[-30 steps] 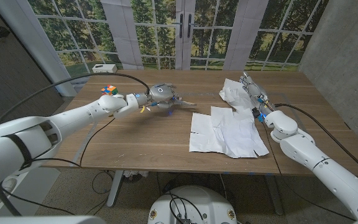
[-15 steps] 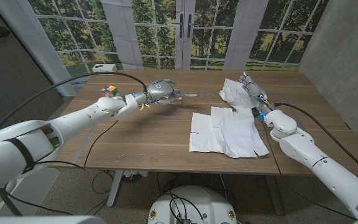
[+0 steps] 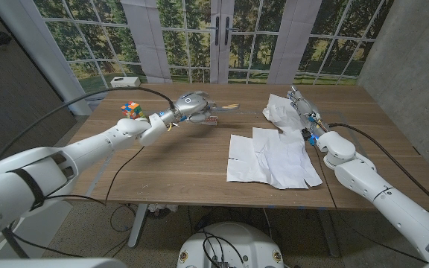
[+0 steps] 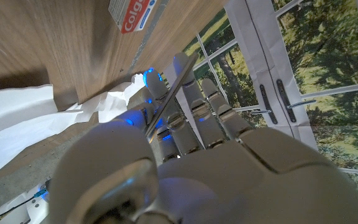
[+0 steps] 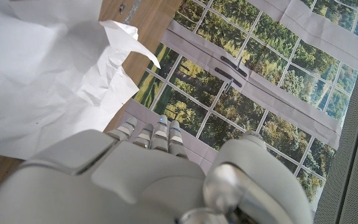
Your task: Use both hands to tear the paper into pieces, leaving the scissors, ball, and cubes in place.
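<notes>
Paper (image 3: pixel 268 156) lies torn and crumpled on the table (image 3: pixel 170 167), its far end bunched against the right hand (image 3: pixel 304 112), which is open and empty. Left hand (image 3: pixel 194 106) hovers raised over the far table, fingers closed around scissors (image 3: pixel 226 109), near a colourful cube (image 3: pixel 131 109).

The left arm reaches in from the near left corner of the table (image 3: pixel 162 175) toward its far middle, the left robot hand (image 3: pixel 194 106) raised with fingers curled around scissors (image 3: pixel 226 109). The right arm lies along the right edge, the right robot hand (image 3: pixel 306 113) beside crumpled paper (image 3: pixel 280 112).
</notes>
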`<action>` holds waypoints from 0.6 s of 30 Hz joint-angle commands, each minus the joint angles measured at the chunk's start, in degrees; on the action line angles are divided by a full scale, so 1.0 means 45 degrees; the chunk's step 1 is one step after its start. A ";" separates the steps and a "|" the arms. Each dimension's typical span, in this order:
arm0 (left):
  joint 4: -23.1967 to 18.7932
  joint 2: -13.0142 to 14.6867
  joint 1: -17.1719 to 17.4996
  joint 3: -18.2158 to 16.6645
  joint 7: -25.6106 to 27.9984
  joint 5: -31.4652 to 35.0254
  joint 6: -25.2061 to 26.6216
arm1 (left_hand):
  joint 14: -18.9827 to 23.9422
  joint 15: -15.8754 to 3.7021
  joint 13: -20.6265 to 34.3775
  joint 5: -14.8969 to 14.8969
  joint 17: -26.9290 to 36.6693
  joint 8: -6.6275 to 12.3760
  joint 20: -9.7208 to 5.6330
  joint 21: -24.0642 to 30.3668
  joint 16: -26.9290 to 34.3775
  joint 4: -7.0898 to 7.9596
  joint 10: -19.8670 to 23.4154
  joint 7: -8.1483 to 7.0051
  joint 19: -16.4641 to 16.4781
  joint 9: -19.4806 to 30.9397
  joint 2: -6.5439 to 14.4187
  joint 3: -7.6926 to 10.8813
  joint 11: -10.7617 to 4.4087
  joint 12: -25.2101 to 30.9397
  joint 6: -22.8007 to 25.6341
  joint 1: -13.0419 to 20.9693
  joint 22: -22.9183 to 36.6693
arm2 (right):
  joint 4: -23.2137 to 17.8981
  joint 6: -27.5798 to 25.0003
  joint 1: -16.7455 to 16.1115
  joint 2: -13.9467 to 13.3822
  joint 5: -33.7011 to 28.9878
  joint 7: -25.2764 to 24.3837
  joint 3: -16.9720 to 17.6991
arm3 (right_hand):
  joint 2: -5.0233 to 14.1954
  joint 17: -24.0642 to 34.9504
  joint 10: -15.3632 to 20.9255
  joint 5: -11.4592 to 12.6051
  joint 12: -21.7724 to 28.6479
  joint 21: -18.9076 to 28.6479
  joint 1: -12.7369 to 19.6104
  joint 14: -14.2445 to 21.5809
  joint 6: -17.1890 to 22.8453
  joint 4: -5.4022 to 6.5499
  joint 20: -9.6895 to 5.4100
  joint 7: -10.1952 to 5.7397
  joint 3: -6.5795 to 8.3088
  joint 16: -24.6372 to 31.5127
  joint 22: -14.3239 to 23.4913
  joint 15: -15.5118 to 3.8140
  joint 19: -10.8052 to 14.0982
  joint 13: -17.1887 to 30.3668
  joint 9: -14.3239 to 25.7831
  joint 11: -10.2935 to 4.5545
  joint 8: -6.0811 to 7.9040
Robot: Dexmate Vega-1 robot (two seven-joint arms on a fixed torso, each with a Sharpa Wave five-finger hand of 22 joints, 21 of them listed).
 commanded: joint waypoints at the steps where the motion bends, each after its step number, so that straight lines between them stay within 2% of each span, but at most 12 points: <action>1: 0.0028 -0.0114 0.0260 -0.0231 0.0390 -0.0454 -0.0188 | 0.2065 -0.0967 0.0188 0.0185 0.0495 -0.0209 -0.0887 0.0669 0.1614 0.0076 -0.0135 -0.0053 0.0152 0.0109 0.0054 -0.0287 -0.0002 -0.0218 0.0012 0.0060 0.0628 | -0.0249 0.0005 -0.0170 -0.0077 -0.0018 -0.0150 0.0096 | 0.0073 0.0017 0.0014 -0.0073 -0.0025 0.0080 0.0035 -0.0132 0.0059 0.0016 0.0016 0.0020 0.0031 0.0074 0.0009 -0.0016 -0.0042 0.0040 0.0022 -0.0064 0.0032; 3: 0.0037 -0.0141 0.0283 -0.0263 0.0394 -0.0514 -0.0197 | 0.2641 -0.0949 0.0197 0.0250 0.1054 -0.0283 -0.1049 0.1023 0.2432 0.0216 -0.0091 -0.0058 0.0626 0.0128 0.0023 -0.0228 -0.0002 -0.0281 0.0028 -0.0046 0.0754 | -0.0279 0.0048 -0.0192 -0.0110 -0.0079 -0.0157 0.0097 | 0.0077 0.0016 0.0018 -0.0079 -0.0024 0.0078 0.0042 -0.0130 0.0057 0.0014 0.0022 0.0024 0.0047 0.0075 0.0009 -0.0016 -0.0047 0.0039 0.0022 -0.0060 0.0028; 4: 0.0047 -0.0157 0.0289 -0.0270 0.0424 -0.0513 -0.0187 | 0.2619 -0.0947 0.0179 0.0261 0.1030 -0.0307 -0.1121 0.1114 0.2469 0.0244 -0.0106 -0.0064 0.0773 0.0100 0.0022 -0.0216 -0.0002 -0.0312 0.0050 -0.0067 0.0782 | -0.0315 0.0027 -0.0212 -0.0113 -0.0052 -0.0172 0.0115 | 0.0077 0.0016 0.0010 -0.0081 -0.0027 0.0079 0.0044 -0.0131 0.0064 0.0014 0.0017 0.0018 0.0051 0.0075 0.0009 -0.0017 -0.0044 0.0039 0.0022 -0.0084 0.0030; 5: 0.0098 -0.0183 0.0281 -0.0269 0.0465 -0.0532 -0.0238 | 0.2447 -0.0946 0.0235 0.0291 0.0870 -0.0345 -0.1220 0.1476 0.2461 0.0301 -0.0098 -0.0062 0.1427 0.0078 0.0022 -0.0176 -0.0001 -0.0311 0.0088 -0.0110 0.0886 | -0.0370 -0.0024 -0.0236 -0.0120 -0.0037 -0.0216 0.0132 | 0.0079 0.0016 0.0003 -0.0083 -0.0030 0.0079 0.0046 -0.0133 0.0064 0.0013 0.0020 0.0018 0.0055 0.0074 0.0009 -0.0017 -0.0045 0.0039 0.0022 -0.0088 0.0029; 6: 0.0095 -0.0194 0.0299 -0.0285 0.0450 -0.0568 -0.0232 | 0.2365 -0.0951 0.0260 0.0304 0.0758 -0.0382 -0.1323 0.1665 0.2449 0.0307 -0.0093 -0.0065 0.1684 0.0045 -0.0001 -0.0172 -0.0002 -0.0319 0.0117 -0.0131 0.0973 | -0.0379 0.0003 -0.0243 -0.0146 -0.0085 -0.0213 0.0126 | 0.0081 0.0016 0.0008 -0.0086 -0.0028 0.0078 0.0050 -0.0127 0.0065 0.0013 0.0020 0.0019 0.0063 0.0077 0.0009 -0.0018 -0.0046 0.0039 0.0022 -0.0086 0.0028; 11: 0.0135 -0.0250 0.0360 -0.0303 0.0451 -0.0708 -0.0377 | 0.2474 -0.0953 0.0415 0.0332 0.0769 -0.0381 -0.1482 0.1981 0.2629 0.0314 -0.0015 -0.0064 0.2035 0.0093 -0.0003 -0.0161 0.0003 -0.0242 0.0173 -0.0158 0.1150 | -0.0531 -0.0027 -0.0333 -0.0186 -0.0069 -0.0291 0.0190 | 0.0085 0.0016 0.0014 -0.0095 -0.0026 0.0076 0.0058 -0.0135 0.0064 0.0011 0.0017 0.0018 0.0083 0.0075 0.0009 -0.0011 -0.0052 0.0039 0.0022 -0.0098 0.0023; 12: 0.0156 -0.0269 0.0372 -0.0309 0.0434 -0.0751 -0.0413 | 0.2803 -0.0946 0.0505 0.0354 0.0980 -0.0403 -0.1513 0.2281 0.3010 0.0350 -0.0040 -0.0064 0.2472 0.0132 -0.0004 -0.0149 0.0007 -0.0232 0.0153 -0.0205 0.1268 | -0.0554 -0.0040 -0.0345 -0.0198 -0.0070 -0.0297 0.0197 | 0.0086 0.0016 0.0012 -0.0097 -0.0026 0.0076 0.0060 -0.0138 0.0067 0.0011 0.0020 0.0020 0.0087 0.0074 0.0009 -0.0010 -0.0051 0.0039 0.0022 -0.0104 0.0024; 13: 0.0184 -0.0290 0.0370 -0.0305 0.0439 -0.0761 -0.0436 | 0.3343 -0.0931 0.0619 0.0382 0.1137 -0.0441 -0.1638 0.2815 0.3644 0.0378 -0.0078 -0.0065 0.3327 0.0161 -0.0065 -0.0114 0.0004 -0.0230 0.0171 -0.0273 0.1431 | -0.0578 -0.0051 -0.0357 -0.0209 -0.0066 -0.0300 0.0205 | 0.0086 0.0016 0.0014 -0.0098 -0.0026 0.0075 0.0060 -0.0139 0.0068 0.0010 0.0025 0.0017 0.0089 0.0073 0.0009 -0.0011 -0.0054 0.0040 0.0022 -0.0100 0.0023; 14: 0.0227 -0.0323 0.0384 -0.0308 0.0510 -0.0765 -0.0431 | 0.3647 -0.0927 0.0731 0.0411 0.1141 -0.0471 -0.1885 0.3546 0.4063 0.0266 -0.0091 -0.0065 0.4569 0.0214 -0.0108 -0.0011 0.0005 -0.0219 0.0175 -0.0226 0.1623 | -0.0604 -0.0062 -0.0371 -0.0216 -0.0069 -0.0320 0.0214 | 0.0086 0.0016 0.0009 -0.0100 -0.0028 0.0074 0.0063 -0.0142 0.0066 0.0010 0.0027 0.0011 0.0094 0.0072 0.0009 -0.0011 -0.0056 0.0039 0.0022 -0.0097 0.0022; 15: 0.0256 -0.0343 0.0390 -0.0310 0.0523 -0.0791 -0.0453 | 0.4035 -0.0907 0.0881 0.0424 0.1222 -0.0501 -0.2019 0.4210 0.4619 0.0033 -0.0026 -0.0054 0.5443 0.0304 -0.0206 0.0095 0.0012 -0.0177 0.0172 -0.0121 0.1777 | -0.0617 -0.0043 -0.0379 -0.0235 -0.0100 -0.0316 0.0213 | 0.0086 0.0016 0.0018 -0.0101 -0.0024 0.0076 0.0064 -0.0143 0.0068 0.0009 0.0021 0.0018 0.0096 0.0072 0.0009 -0.0011 -0.0051 0.0039 0.0022 -0.0091 0.0022; 18: 0.0336 -0.0406 0.0425 -0.0353 0.0506 -0.0959 -0.0524 | 0.4302 -0.0883 0.1052 0.0448 0.1231 -0.0607 -0.2162 0.5474 0.5302 -0.0344 0.0033 -0.0028 0.6699 0.0293 -0.0225 0.0392 0.0023 -0.0200 0.0313 0.0096 0.2306 | -0.0733 -0.0106 -0.0427 -0.0258 -0.0085 -0.0390 0.0256 | 0.0087 0.0016 0.0013 -0.0105 -0.0026 0.0076 0.0068 -0.0145 0.0067 0.0009 0.0024 0.0014 0.0105 0.0072 0.0009 -0.0012 -0.0052 0.0040 0.0022 -0.0120 0.0020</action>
